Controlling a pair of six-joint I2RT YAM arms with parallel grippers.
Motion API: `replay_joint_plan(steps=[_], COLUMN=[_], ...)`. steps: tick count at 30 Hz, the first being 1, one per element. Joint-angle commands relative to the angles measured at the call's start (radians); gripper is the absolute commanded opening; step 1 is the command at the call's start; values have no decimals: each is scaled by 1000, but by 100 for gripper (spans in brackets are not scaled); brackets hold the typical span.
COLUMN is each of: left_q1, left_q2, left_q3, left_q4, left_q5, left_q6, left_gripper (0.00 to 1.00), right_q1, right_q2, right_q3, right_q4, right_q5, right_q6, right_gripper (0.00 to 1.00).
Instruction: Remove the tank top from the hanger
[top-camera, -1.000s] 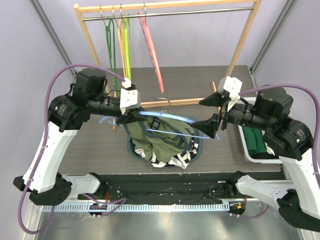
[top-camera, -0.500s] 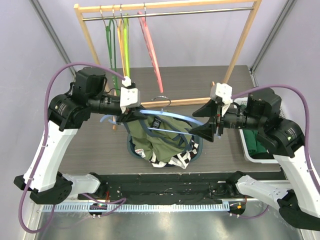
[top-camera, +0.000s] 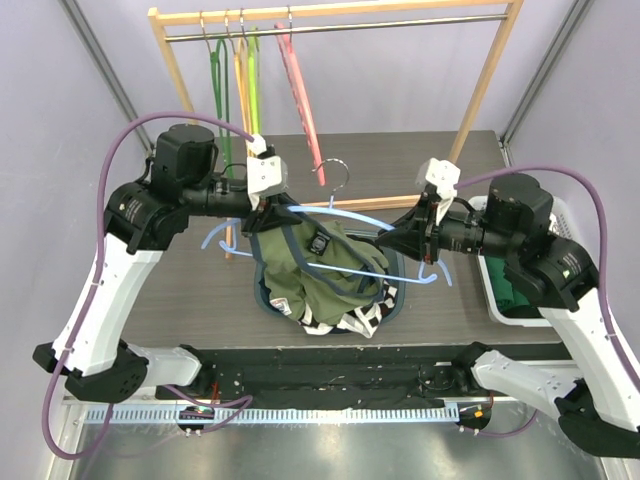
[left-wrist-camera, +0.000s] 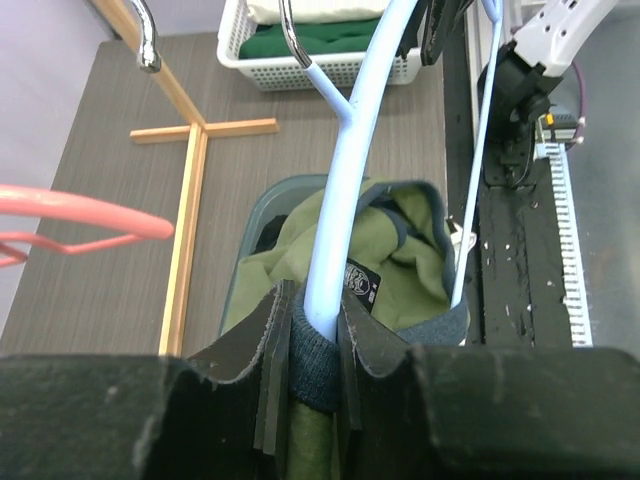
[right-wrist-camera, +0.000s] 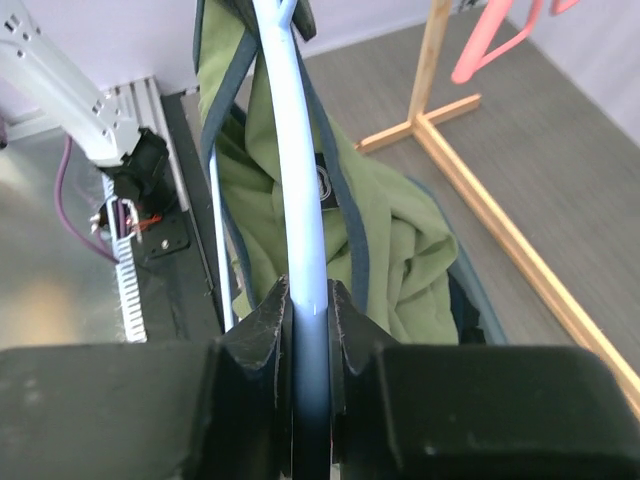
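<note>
Left hand (left-wrist-camera: 312, 305): pinches tank top (top-camera: 305, 270) strap against hanger (right-wrist-camera: 296, 170) end. Right hand (right-wrist-camera: 308, 300): clamped on hanger's other arm. Tabletop (top-camera: 180, 280): carries grey bin (left-wrist-camera: 248, 245). Tank top: olive, hung on raised pale blue hanger, hem in bin.

The hanger (left-wrist-camera: 345, 190) is smooth, pale blue plastic with a soft gloss, and its hook (left-wrist-camera: 285, 35) is bright, polished metal. The tank top (left-wrist-camera: 400, 270) is matt olive cloth, edged with a darker ribbed knit trim (left-wrist-camera: 315, 370). The pink hanger (left-wrist-camera: 80, 212) looks like shiny plastic. The rack (left-wrist-camera: 185, 230) is pale, bare wood, and the table (left-wrist-camera: 100, 150) has a dull, dark wood-grain finish. The basket (left-wrist-camera: 330, 65) is white plastic lattice. The left gripper (left-wrist-camera: 313, 310) is matt black with a slightly rough face.
</note>
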Motion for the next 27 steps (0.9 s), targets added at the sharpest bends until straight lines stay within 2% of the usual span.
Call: replay_joint_plan(steps=[1, 7, 8, 9, 10, 11, 12, 13, 19, 27], left_q1=[-6, -6, -6, -6, -6, -6, -6, -6, -5, 40], left_q2=[-22, -32, -36, -37, -45, -49, -54, -66, -131, -291], left_q3=[7, -26, -29, -35, -42, -47, -49, -50, -79, -168], left_q4=[138, 208, 222, 253, 271, 288, 316, 333, 379, 353], left_q5=[20, -9, -18, -26, -34, -41, -66, -86, -248, -259], left_q6=[-96, -174, -209, -229, -254, -300, -320, -346, -447, -453], left_gripper=[0, 0, 3, 12, 28, 78, 96, 100, 100, 100], right_q1=[-8, -8, -8, -8, -8, -8, -8, -8, -8, -8], right_q2=[-83, -134, -138, -144, -150, -153, -157, -164, -181, -196], right_q3=[-46, -82, -89, -90, -92, -93, -92, -92, -58, 17], right_q4=[130, 126, 124, 123, 121, 118, 118, 115, 72, 15], right_q5=[106, 134, 132, 132, 131, 131, 132, 137, 150, 222], right_q6=[55, 75, 77, 83, 85, 86, 88, 91, 92, 68], right_gripper=[1, 1, 1, 1, 1, 1, 1, 1, 1, 1])
